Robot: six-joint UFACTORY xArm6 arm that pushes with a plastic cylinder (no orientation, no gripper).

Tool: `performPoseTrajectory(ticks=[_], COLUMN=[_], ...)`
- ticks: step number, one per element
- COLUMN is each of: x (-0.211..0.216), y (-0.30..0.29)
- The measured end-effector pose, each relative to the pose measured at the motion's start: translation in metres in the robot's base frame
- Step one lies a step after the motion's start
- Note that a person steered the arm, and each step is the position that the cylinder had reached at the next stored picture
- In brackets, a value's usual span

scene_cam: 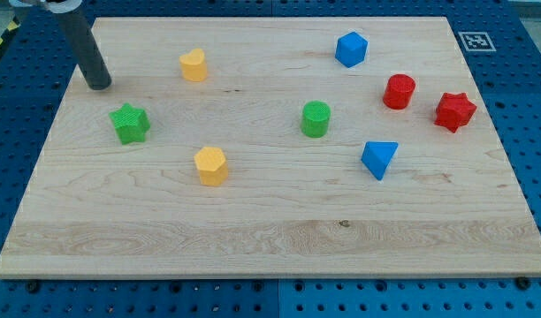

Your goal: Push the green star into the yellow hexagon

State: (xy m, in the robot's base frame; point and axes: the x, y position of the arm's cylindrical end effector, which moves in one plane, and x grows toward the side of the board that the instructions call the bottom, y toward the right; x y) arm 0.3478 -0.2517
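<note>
The green star point(129, 123) lies at the view's left of the wooden board. The yellow hexagon point(210, 165) lies below and to the right of it, about a hundred pixels away. My tip point(98, 85) rests on the board at the upper left, just above and left of the green star, with a small gap between them. The dark rod rises from the tip toward the view's top-left corner.
A yellow heart-like block point(194, 65) lies at the upper middle left. A green cylinder point(316, 118) sits mid-board. A blue cube point(351, 49), red cylinder point(399, 91), red star point(454, 110) and blue triangle point(378, 159) lie at the right. The board point(270, 247) sits on a blue pegboard.
</note>
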Motion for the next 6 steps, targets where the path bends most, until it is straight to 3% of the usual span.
performPoseTrajectory(ticks=[1, 3, 4, 5, 6], x=[0.000, -0.028, 0.019, 0.081, 0.085], y=[0.002, -0.050, -0.044, 0.065, 0.205])
